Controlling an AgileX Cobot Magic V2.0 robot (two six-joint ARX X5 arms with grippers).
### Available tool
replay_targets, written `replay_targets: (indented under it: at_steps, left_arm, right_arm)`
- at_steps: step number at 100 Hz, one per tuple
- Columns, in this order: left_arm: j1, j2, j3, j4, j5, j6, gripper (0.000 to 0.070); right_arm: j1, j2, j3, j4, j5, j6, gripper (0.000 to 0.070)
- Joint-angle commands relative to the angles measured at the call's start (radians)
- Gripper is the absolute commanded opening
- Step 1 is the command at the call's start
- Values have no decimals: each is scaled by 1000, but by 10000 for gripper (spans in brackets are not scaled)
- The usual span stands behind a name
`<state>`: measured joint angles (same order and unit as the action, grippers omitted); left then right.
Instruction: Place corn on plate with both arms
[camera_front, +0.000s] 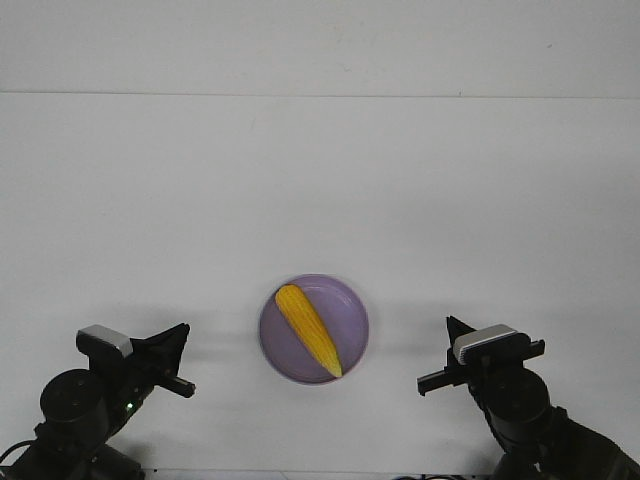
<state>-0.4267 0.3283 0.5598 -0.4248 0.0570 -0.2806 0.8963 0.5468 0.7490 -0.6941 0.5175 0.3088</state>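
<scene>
The yellow, tapered corn cob (308, 343) lies inside the round, shallow lavender-purple plate (352, 305), near the front edge of the scene and about midway between the two arms. It rests diagonally across the plate: its blunt, broader end points to the far left and its narrow tip to the near right, close to the raised rim. The cob spans most of the plate's width and stays within the rim as far as can be seen.

The left black two-finger gripper (181, 358) sits to the left of the plate, well apart from it, its pointed fingers aimed toward the plate. The fingers are together, with nothing between them, so this gripper is closed and holds nothing. The right black two-finger gripper (440, 352) sits to the right of the plate, also apart from it, with its fingers pointing up and away; it too is closed and carries nothing. Neither gripper touches the corn or the plate. Each arm bears a small silver-grey block on top.

The plate stands on a plain white tabletop (320, 200). At the far side a faint horizontal line marks where the table meets a white wall (320, 45).
</scene>
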Motion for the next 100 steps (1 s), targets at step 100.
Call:
replay_targets:
  at_steps: [100]
  left_arm:
    - [427,-325,-527,480,-80,353,14]
  right_arm:
    - [10,2,10,10,6,16,9]
